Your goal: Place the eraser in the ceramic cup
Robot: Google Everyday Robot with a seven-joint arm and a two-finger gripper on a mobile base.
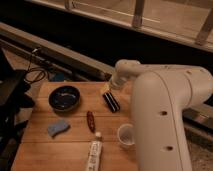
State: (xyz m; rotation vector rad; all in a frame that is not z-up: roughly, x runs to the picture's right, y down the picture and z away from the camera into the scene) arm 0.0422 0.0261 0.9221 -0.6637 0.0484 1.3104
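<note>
Hovering my gripper [107, 90] at the eraser's [111, 102] 11 o'clock end, can't tell its grip. Eraser's on the bench [45, 150], ceramic cup [126, 135] at 5 o'clock, nothing done yet.

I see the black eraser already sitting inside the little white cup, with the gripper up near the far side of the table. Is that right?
Not quite. The camera view shows the eraser outside the ceramic cup, farther back on the wooden table, right by the gripper. The gripper is indeed near the table's far side.
</note>
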